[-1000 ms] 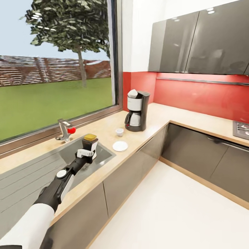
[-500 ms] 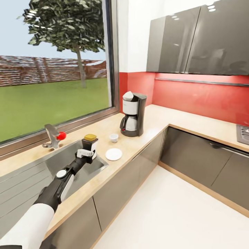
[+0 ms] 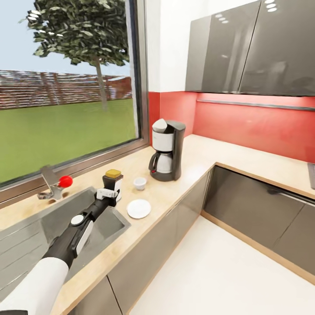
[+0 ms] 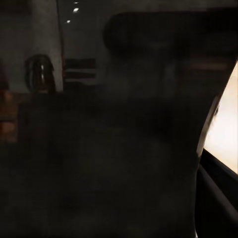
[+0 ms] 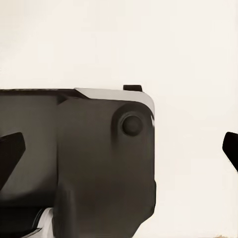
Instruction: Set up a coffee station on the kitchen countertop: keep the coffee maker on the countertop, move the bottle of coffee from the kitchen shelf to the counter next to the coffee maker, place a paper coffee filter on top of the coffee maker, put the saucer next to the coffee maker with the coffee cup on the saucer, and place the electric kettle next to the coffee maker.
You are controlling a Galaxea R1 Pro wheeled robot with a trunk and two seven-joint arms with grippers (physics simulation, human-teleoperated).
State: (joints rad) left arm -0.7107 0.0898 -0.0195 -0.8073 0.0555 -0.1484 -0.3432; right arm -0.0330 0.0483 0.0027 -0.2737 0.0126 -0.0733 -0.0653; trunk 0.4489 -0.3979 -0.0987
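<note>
left jaws [image 3: 110, 194] clamp the bottle of coffee [image 3: 113, 183] above the kitchen countertop [image 3: 175, 188].

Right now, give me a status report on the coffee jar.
Left tool shut on bottle of coffee, at the sink's edge. Coffee maker ahead, filter on top. Coffee cup and saucer between.

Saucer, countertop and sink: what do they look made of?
The saucer looks like plain white glazed ceramic, smooth and even. The countertop looks like light beige wood or laminate with faint grain. The sink looks like brushed grey metal with a dull sheen.
</note>
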